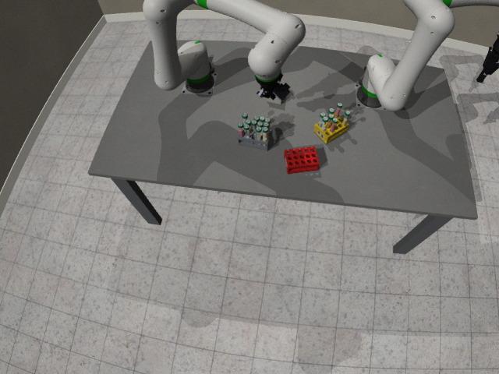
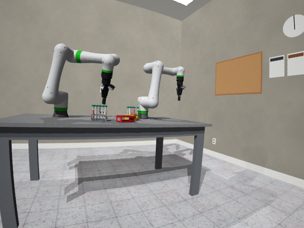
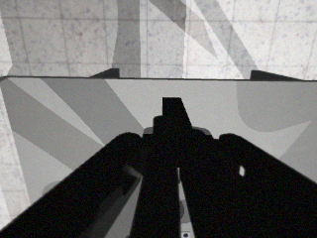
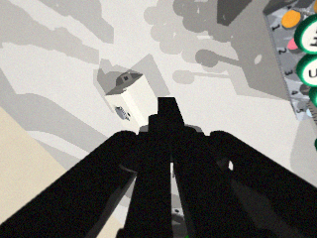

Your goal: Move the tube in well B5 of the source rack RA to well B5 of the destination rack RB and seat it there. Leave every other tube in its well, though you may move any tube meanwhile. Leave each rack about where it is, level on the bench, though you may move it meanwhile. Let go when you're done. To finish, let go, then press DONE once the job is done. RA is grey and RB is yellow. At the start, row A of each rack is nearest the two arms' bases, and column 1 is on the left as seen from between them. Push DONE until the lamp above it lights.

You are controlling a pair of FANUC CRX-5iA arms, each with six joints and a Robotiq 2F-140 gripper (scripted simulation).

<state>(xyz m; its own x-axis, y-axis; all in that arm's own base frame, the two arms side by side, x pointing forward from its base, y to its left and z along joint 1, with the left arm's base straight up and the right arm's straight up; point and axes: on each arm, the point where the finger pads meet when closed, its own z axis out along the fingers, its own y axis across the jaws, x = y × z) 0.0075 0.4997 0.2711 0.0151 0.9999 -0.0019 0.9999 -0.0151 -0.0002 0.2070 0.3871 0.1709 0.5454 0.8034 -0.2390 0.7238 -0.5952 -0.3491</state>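
The grey source rack RA [image 1: 260, 145] [image 2: 99, 119] [image 4: 277, 40] stands upright with several green-capped tubes. The yellow destination rack RB [image 1: 327, 135] [image 2: 138, 117] also holds several green-capped tubes; their exact wells cannot be told. My right gripper [image 2: 104, 101] [image 4: 165, 111] is shut and empty, above the bench on the arm bases' side of RA. A small cream box [image 1: 277, 100] [image 4: 139, 101] lies just beyond its fingertips in the right wrist view; its lamp cannot be made out. My left gripper [image 1: 479, 78] [image 2: 178, 98] [image 3: 170, 112] is shut and empty, far from the racks.
A red rack [image 1: 301, 160] [image 2: 125, 120] without tubes stands near RA and RB, toward the bench's front edge. The grey bench [image 1: 140, 153] carries both arm bases at its far side. The left gripper hangs out past the bench's side in the top view.
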